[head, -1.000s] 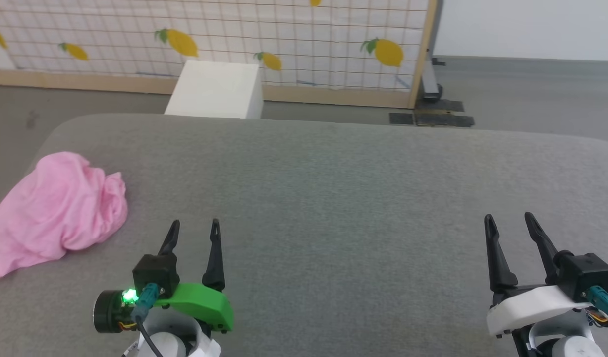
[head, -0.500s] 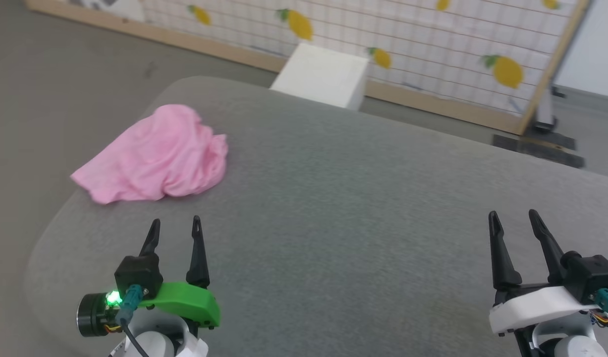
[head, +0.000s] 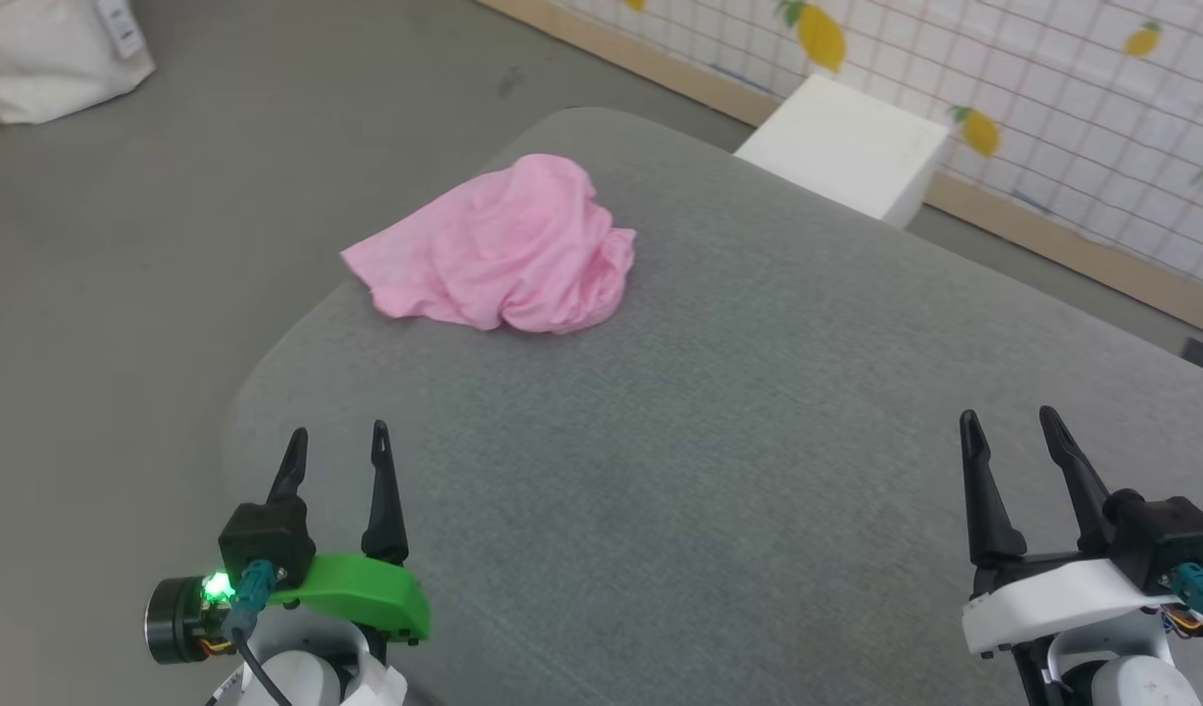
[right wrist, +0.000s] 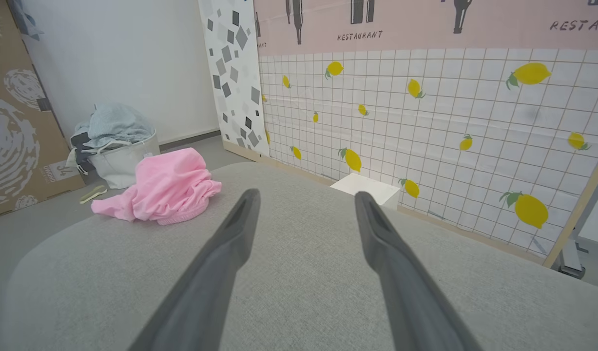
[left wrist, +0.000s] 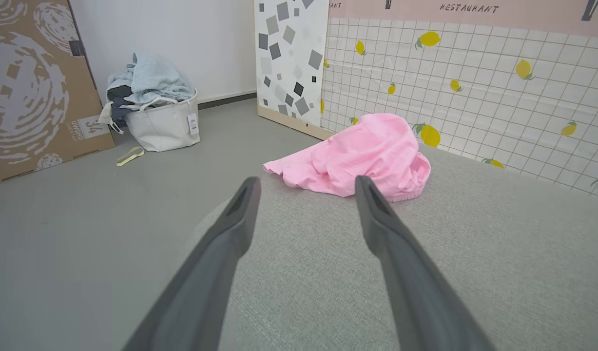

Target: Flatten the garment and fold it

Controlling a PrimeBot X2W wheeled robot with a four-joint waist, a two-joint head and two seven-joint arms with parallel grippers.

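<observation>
Two grippers are held well above the near part of a grey table top, one towards each near corner, fingers pointing across it. The left gripper [head: 337, 431], on a green mount with a lit green lamp, has its jaws moderately apart with nothing between them. The right gripper [head: 1008, 417], on a white mount, is spread about as wide and is also empty.

The garment [head: 498, 250], a pink cloth, lies crumpled in a heap near the far left corner of the table top, well apart from both grippers. A flatter flap of it reaches out to the table top's left edge, while the bunched, higher part sits towards the middle. In the left wrist view a gathered band shows along the heap's low edge on that bunched side.

Beyond the far edge a white box [head: 846, 147] stands on the floor against a lemon-print screen [head: 1052, 78]. Off to the left, a white bag [left wrist: 157, 129] stuffed with cloth sits on the floor beside a cardboard sheet [left wrist: 30, 87].
</observation>
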